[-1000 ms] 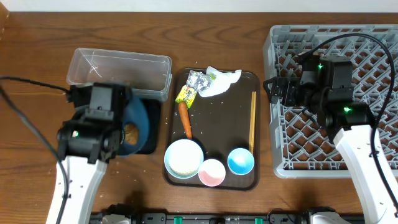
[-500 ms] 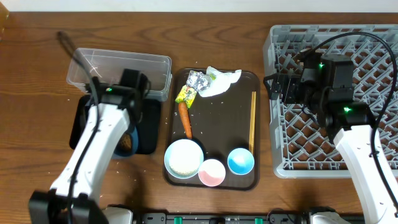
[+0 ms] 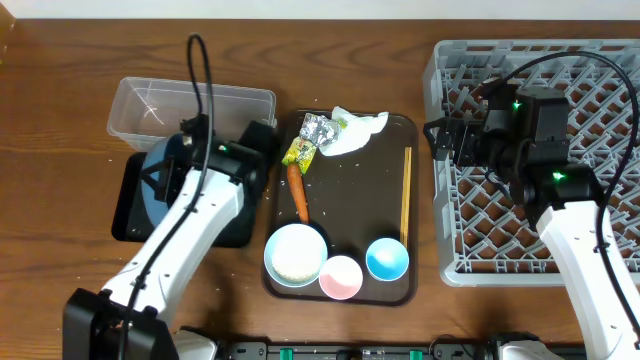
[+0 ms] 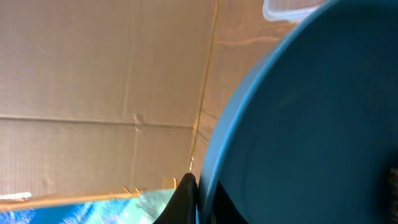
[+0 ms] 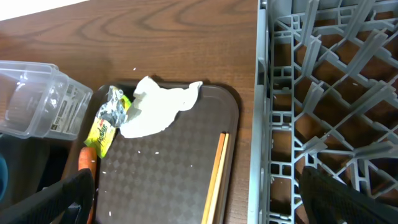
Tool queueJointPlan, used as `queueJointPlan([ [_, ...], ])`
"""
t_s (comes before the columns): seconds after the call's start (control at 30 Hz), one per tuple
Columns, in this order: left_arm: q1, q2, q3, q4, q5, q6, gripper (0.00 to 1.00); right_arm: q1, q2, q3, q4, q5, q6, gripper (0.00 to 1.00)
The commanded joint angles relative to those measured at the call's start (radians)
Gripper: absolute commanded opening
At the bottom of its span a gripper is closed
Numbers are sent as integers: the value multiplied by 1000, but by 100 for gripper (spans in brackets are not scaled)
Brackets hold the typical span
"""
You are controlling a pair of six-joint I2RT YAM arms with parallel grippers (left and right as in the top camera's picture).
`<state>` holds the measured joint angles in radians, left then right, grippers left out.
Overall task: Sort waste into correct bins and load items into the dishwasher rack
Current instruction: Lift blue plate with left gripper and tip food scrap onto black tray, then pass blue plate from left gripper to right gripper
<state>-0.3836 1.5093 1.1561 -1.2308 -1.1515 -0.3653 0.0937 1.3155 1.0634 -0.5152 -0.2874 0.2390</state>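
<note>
My left gripper (image 3: 187, 165) is shut on the rim of the dark blue plate (image 3: 160, 192) and holds it tilted on edge over the black tray (image 3: 130, 222). In the left wrist view the plate (image 4: 311, 124) fills the right side. The brown food lump just shows at the right edge. The clear tub (image 3: 190, 108) stands behind. My right gripper (image 3: 441, 140) is open and empty over the left edge of the grey rack (image 3: 545, 190). The carrot (image 3: 298, 192), foil (image 3: 318, 127), yellow-green wrapper (image 3: 298, 152), white paper (image 3: 357, 130), chopsticks (image 3: 406, 195), white bowl (image 3: 294, 254), pink cup (image 3: 341, 277) and light blue cup (image 3: 387, 259) lie on the brown tray.
The brown serving tray (image 3: 350, 190) sits between the bins and the rack, with white rice grains scattered on it. The right wrist view shows the paper (image 5: 155, 106), chopsticks (image 5: 216, 180) and the rack's wall (image 5: 264, 124). Bare wood lies between tray and rack.
My left arm has swung forward and slightly right, turning the blue plate from lying flat to standing on edge over the black tray. The brown lump no longer shows in the overhead view. The right arm has not moved.
</note>
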Motion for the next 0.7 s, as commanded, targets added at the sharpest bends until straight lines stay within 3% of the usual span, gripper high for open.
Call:
queueJointPlan([
  [0.0,-24,-10,11,-6,-113,2,6,-8,0,18,-2,-2,19,99],
  [0.4,-130,-10,11,-8,-282,23,6,-8,0,18,-1,-2,19,99],
  [0.67,-175,-68,54,37,-77,13,6,-2,0,18,0,-140,-56,97],
])
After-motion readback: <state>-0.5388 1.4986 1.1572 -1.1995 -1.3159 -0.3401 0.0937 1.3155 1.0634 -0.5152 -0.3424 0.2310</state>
